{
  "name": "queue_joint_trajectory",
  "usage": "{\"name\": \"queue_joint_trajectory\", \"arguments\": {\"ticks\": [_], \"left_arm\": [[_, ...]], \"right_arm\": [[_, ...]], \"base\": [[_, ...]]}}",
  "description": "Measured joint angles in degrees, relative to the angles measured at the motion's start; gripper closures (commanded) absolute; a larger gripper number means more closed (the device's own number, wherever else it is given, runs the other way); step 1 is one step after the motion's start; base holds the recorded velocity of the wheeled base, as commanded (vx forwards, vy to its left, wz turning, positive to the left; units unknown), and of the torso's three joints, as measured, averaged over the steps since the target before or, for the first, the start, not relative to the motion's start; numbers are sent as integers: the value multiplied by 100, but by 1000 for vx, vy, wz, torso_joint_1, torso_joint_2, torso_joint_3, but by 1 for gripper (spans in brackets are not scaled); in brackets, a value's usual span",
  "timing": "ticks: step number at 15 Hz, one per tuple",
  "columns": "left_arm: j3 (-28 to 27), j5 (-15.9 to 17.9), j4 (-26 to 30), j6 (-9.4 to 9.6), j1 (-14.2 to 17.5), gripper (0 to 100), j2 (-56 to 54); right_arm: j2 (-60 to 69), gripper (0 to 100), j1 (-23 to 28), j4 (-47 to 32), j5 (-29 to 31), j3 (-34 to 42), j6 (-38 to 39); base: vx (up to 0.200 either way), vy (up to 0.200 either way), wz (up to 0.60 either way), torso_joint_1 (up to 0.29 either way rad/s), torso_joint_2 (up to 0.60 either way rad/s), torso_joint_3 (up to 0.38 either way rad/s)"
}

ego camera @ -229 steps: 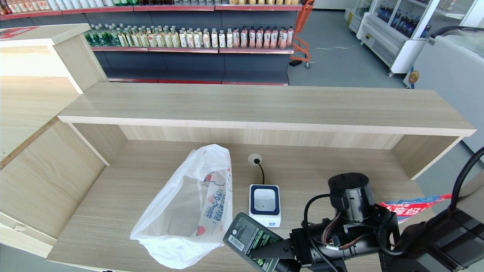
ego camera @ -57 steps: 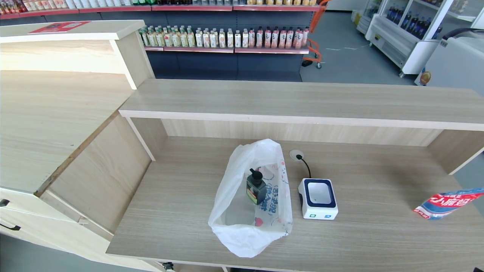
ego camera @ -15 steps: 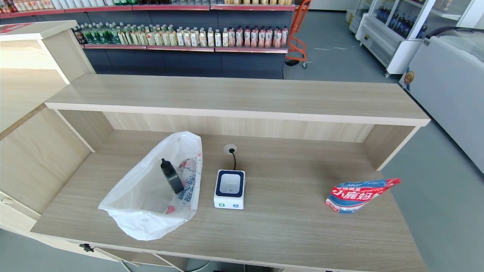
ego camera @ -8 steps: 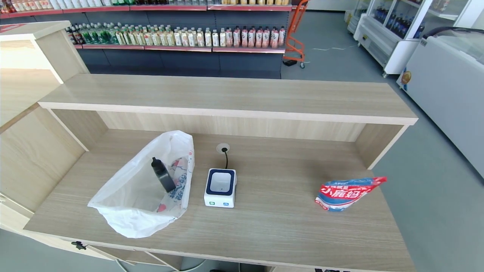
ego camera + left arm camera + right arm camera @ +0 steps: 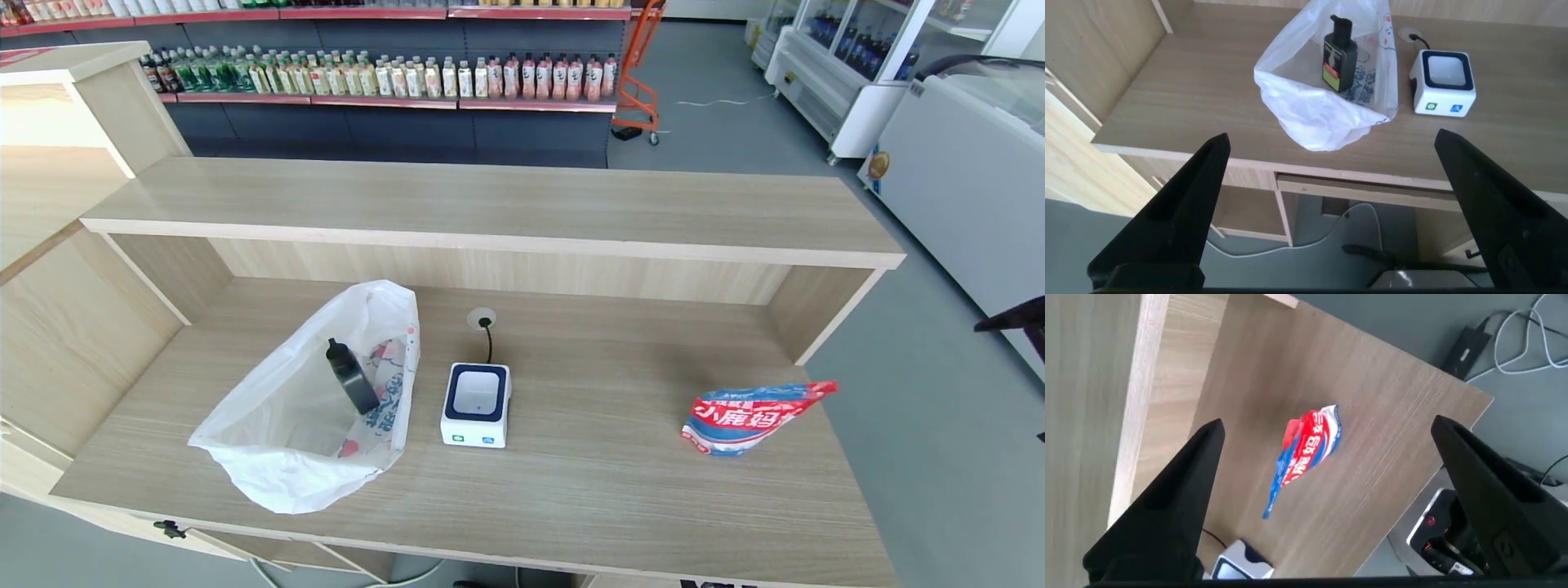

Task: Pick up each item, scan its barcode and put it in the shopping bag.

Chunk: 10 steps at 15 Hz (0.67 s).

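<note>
1. The left claw (image 5: 1333,140) is spread wide and holds nothing. Its two dark fingers (image 5: 1176,216) hang out past the near edge of the wooden counter (image 5: 620,498), higher than the counter top.
2. Ahead of the left claw and lower than it, the white plastic shopping bag (image 5: 277,457) lies on the counter with its mouth open towards the claw.
3. A black pump bottle (image 5: 351,379) sits inside the bag, pump end up. It leans against the bag's printed side and is clear of both claws.
4. The barcode scanner (image 5: 476,405), white with a dark blue frame round its window, stands just beside the bag on the right claw's side. Its black cable (image 5: 488,343) runs to a round hole in the counter.
5. The right claw (image 5: 1327,425) is also spread wide and empty, held high out past the right end of the counter.
6. Lower than the right claw and well to its left, in line with the gap between its fingers (image 5: 1167,510), the red and blue snack pouch (image 5: 751,416) lies flat on the counter. It is well apart from the scanner and touches neither finger.
7. Beyond the counter's raised ledge, far ahead of both claws, store shelves (image 5: 392,82) carry rows of drink bottles.
</note>
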State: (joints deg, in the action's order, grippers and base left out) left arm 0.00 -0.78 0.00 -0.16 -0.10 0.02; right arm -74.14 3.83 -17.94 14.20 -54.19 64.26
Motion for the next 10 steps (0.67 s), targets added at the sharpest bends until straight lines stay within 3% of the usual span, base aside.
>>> {"name": "queue_joint_trajectory", "arguments": {"ticks": [4,10], "left_arm": [[0,0,0,0,0,0,0],[0,2,0,0,0,0,0]], "right_arm": [[-1576,0,-614,1009,38,391,223],[-2881,0,-1079,1999,-72,78,34]], "base": [[0,0,0,0,0,0],[0,0,0,0,0,0]]}}
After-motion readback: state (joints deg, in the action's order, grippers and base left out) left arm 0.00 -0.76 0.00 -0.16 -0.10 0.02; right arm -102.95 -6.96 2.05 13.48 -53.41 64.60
